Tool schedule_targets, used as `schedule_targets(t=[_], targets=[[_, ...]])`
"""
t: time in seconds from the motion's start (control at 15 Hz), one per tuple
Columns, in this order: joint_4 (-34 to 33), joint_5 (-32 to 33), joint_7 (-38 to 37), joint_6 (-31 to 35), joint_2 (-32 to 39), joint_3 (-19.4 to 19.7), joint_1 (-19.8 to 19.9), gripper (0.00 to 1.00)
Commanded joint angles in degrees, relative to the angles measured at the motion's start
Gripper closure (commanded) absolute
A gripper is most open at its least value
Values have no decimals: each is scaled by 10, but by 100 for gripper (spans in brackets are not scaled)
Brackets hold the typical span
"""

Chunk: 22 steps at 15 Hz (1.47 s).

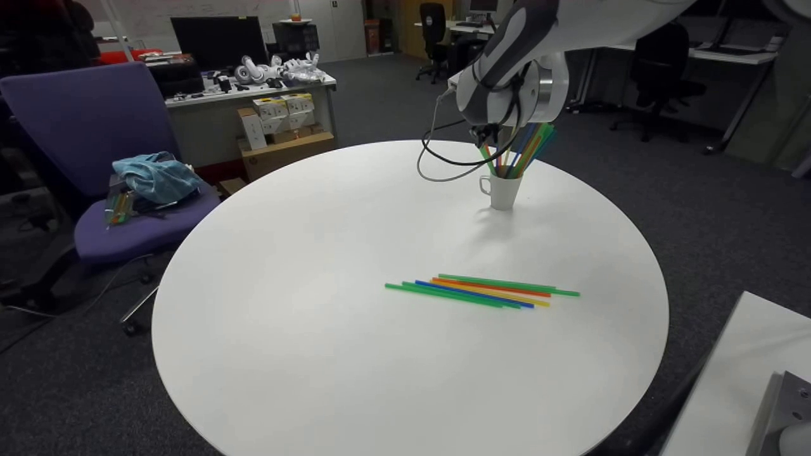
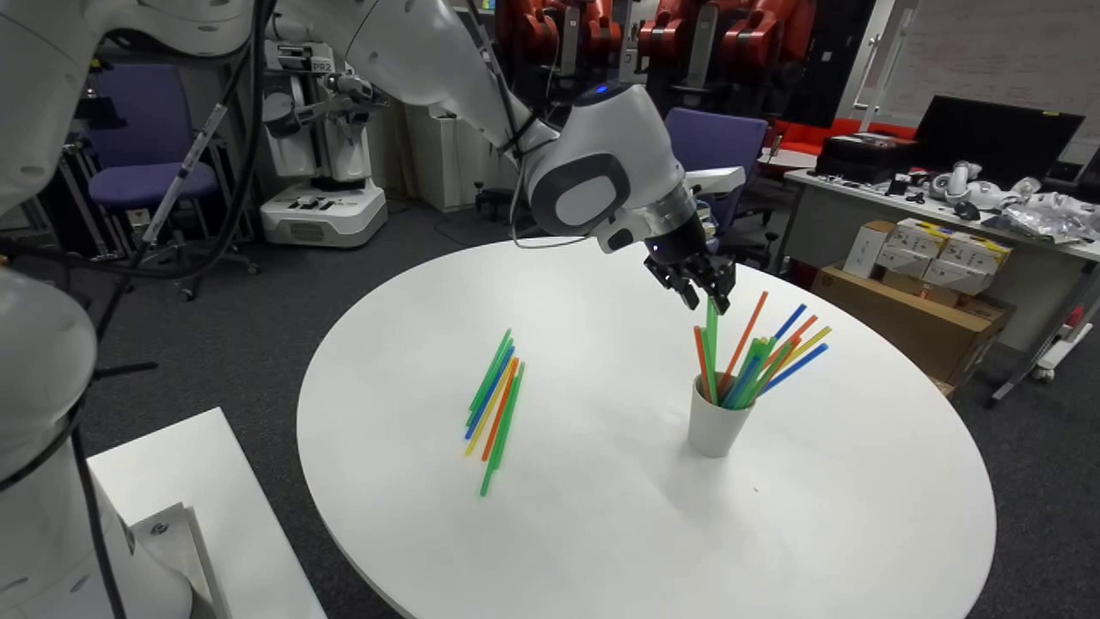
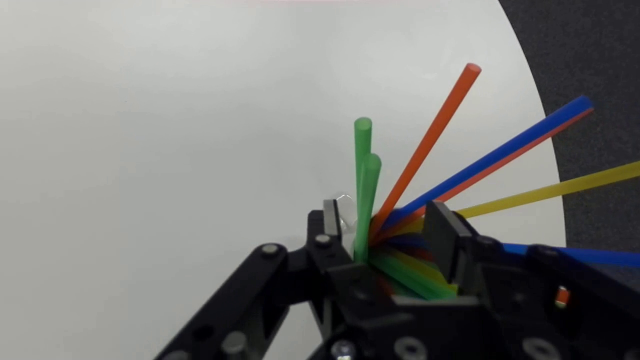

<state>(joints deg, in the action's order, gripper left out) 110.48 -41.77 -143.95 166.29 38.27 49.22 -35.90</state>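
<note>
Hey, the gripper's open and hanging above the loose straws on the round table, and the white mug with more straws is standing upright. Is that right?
Not quite: the open gripper hangs above the white mug, not the loose straws on the round table, as an exterior view shows. The mug with more straws is standing upright.

Round table: white, with its curved edge sweeping round in both exterior views.
White mug: there it stands, upright, on the table's far side, right of centre in an exterior view, handle out to the left!
Loose straws: and here, nearer in that view, lying flat, well apart from the mug, almost parallel, green along both outer edges, blue, yellow and orange between.
Speck: tiny, near the mug, too small to name.
</note>
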Motion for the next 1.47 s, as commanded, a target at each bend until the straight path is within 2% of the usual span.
schedule_targets(t=[0.0,0.07,0.13,0.2,0.27,0.33,0.47,0.8,0.87,1.0,1.4], targets=[[21,76,-20,-13,-61,-34,35,69],[20,96,-25,-17,-63,-37,39,39],[20,125,-41,-18,-67,-47,50,43],[21,153,-55,-18,-74,-57,61,86],[22,181,-70,-17,-81,-68,73,87],[16,137,-35,-31,-68,-45,52,88],[17,140,-34,-34,-74,-47,56,99],[17,140,-35,-39,-78,-47,56,100],[18,140,-34,-39,-79,-47,56,74],[18,141,-34,-39,-79,-47,55,65],[13,139,-32,-41,-74,-55,59,22]])
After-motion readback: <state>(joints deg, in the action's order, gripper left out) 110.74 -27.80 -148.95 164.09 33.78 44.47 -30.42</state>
